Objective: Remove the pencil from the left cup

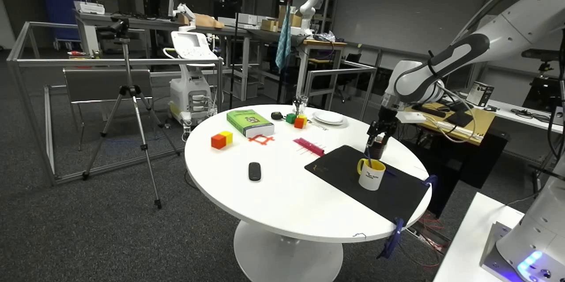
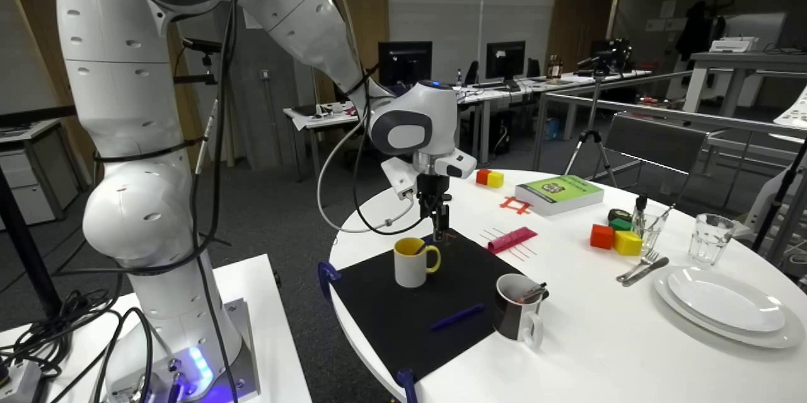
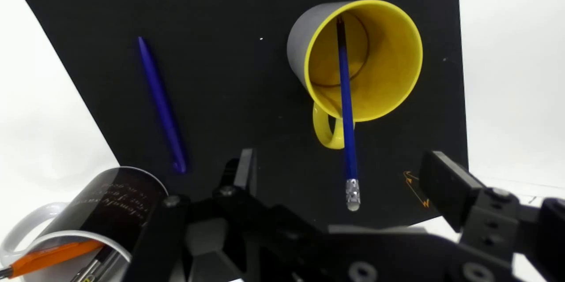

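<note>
Jaws of your gripper (image 3: 345,170) spread wide, nothing pinched. Blue pencil (image 3: 347,110) leans in yellow-lined cup (image 3: 382,65), eraser end (image 3: 352,196) past rim, between fingers (image 3: 245,171) in wrist view. Shaft runs crosswise to closing direction: should suit your pinch. Depth unclear; check height before you close.

Room is left around the eraser (image 3: 353,206) of the pencil (image 3: 347,105), walled in lower down by the yellow-lined mug (image 3: 395,65).

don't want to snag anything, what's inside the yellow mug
In the wrist view only the pencil shows inside the yellow mug, dark end in, other end out. The left inner wall hides behind the rim, and the pencil covers a strip of the bottom.
</note>
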